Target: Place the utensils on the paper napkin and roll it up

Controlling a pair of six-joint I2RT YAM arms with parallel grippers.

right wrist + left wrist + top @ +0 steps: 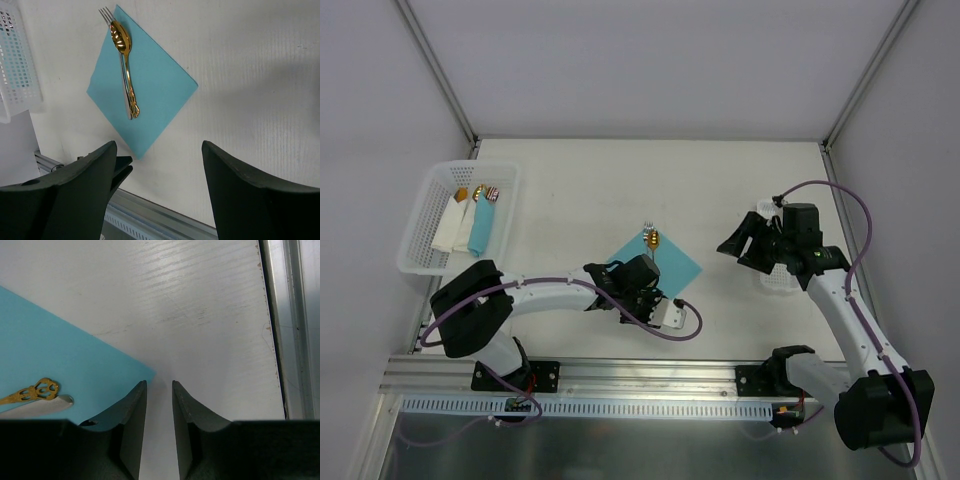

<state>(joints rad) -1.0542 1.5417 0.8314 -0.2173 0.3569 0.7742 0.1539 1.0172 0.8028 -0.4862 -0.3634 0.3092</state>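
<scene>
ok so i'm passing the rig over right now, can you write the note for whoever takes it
Left hand: jaws only narrowly apart, nothing in them, low at the near corner of the paper napkin.
Right hand: wide open, empty, held off to the right of the napkin.
The utensils: a gold spoon lying on a fork, along the napkin's middle, with the fork's tines reaching past its edge by the far corner.
Done: utensils placed on the napkin.
Left: the roll. The napkin lies flat, not yet rolled.
</scene>
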